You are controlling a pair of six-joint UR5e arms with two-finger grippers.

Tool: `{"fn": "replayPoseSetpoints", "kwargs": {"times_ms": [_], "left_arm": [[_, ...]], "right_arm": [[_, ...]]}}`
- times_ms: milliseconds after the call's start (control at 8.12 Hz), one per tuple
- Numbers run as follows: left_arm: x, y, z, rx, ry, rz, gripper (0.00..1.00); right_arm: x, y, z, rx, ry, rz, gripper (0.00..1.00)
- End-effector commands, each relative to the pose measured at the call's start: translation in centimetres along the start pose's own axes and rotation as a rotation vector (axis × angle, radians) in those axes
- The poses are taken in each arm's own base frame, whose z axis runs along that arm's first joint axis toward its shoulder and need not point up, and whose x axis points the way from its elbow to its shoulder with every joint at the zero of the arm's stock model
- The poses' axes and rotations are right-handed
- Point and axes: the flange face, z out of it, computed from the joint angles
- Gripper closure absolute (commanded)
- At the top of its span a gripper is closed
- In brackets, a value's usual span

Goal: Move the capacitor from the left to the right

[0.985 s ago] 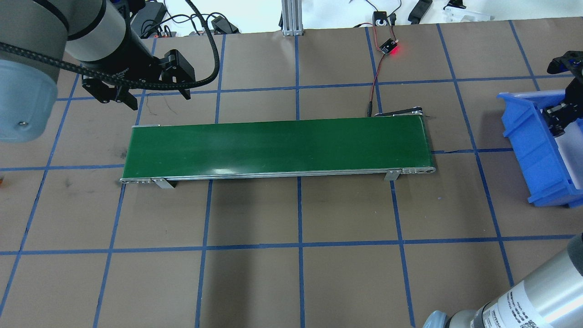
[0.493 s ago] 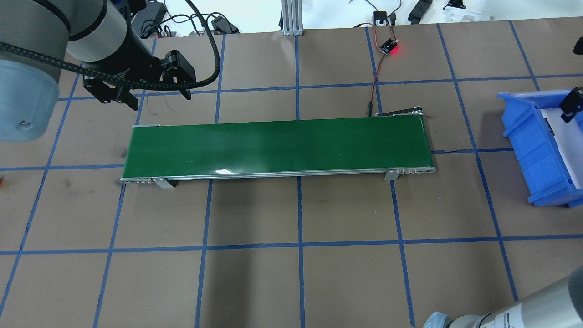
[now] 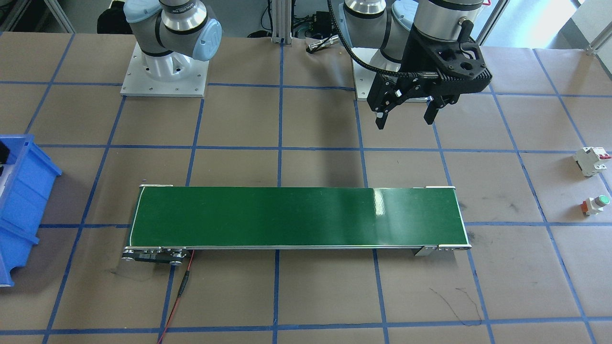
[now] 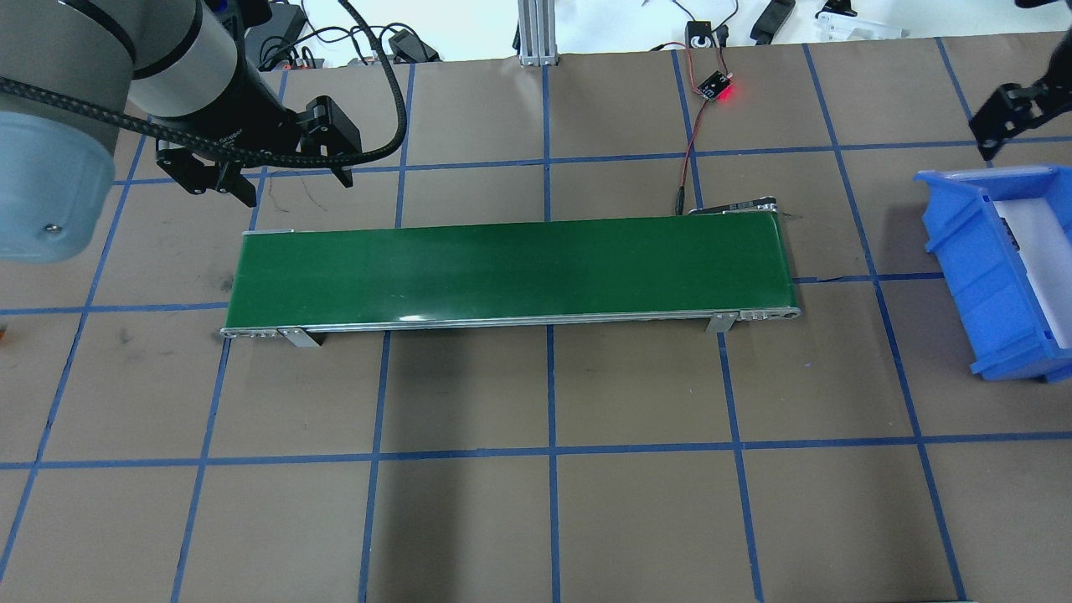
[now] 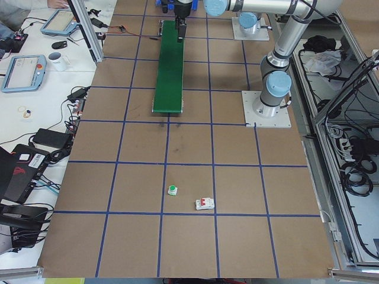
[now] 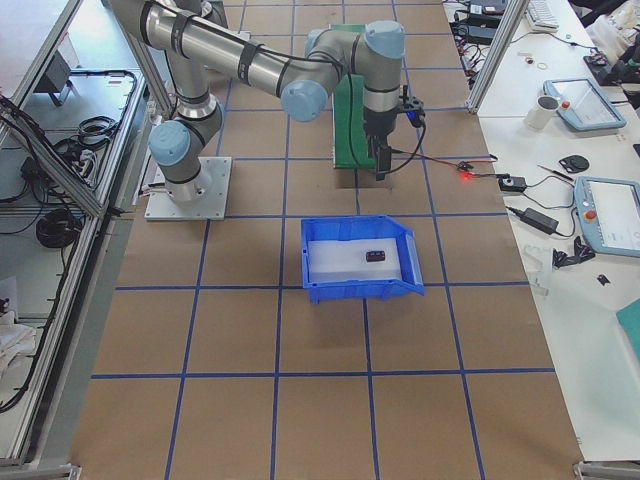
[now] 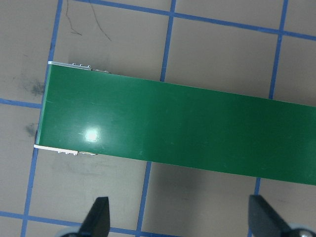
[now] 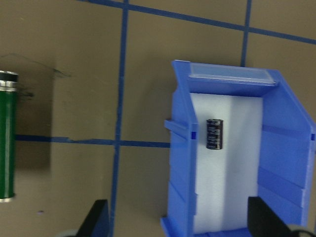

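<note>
The capacitor (image 8: 214,134), a small dark cylinder, lies on the white floor of the blue bin (image 8: 182,163) at the right end of the table. It also shows in the exterior right view (image 6: 376,257). My right gripper (image 8: 178,221) is open and empty, above the bin's near side and apart from the capacitor. One of its fingers (image 4: 995,119) shows at the far right of the overhead view. My left gripper (image 4: 295,188) is open and empty, hovering behind the left end of the green conveyor belt (image 4: 511,268); it also shows in the front-facing view (image 3: 404,122).
A white block with a red tab (image 3: 591,161) and a green-capped push button (image 3: 596,204) sit on the table at the robot's far left. A small board with a red light (image 4: 717,86) and its wires lie behind the belt's right end.
The right gripper has lifted out of the blue bin and moved toward the table's far side, empty. The left gripper has barely moved.
</note>
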Motion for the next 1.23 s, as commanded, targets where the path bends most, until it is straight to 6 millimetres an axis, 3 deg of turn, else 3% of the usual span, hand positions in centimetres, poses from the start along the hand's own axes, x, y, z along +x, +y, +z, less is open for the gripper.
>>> {"fn": "replayPoseSetpoints", "kwargs": {"times_ms": [0, 246, 493, 1108], "left_arm": [[0.0, 0.0, 0.1, -0.002, -0.001, -0.004, 0.0], [0.0, 0.2, -0.2, 0.004, 0.001, -0.004, 0.0], [-0.1, 0.4, -0.6, 0.01, 0.002, -0.004, 0.0], [-0.1, 0.5, -0.9, 0.016, 0.003, -0.004, 0.0]], "right_arm": [[-11.8, -1.1, -4.1, 0.06, -0.153, 0.088, 0.0], [-20.0, -0.9, -6.1, 0.057, -0.202, 0.137, 0.0], [-25.1, 0.0, -7.6, 0.068, -0.206, 0.098, 0.0], [-25.6, 0.1, -7.1, 0.045, -0.207, 0.078, 0.0]]}}
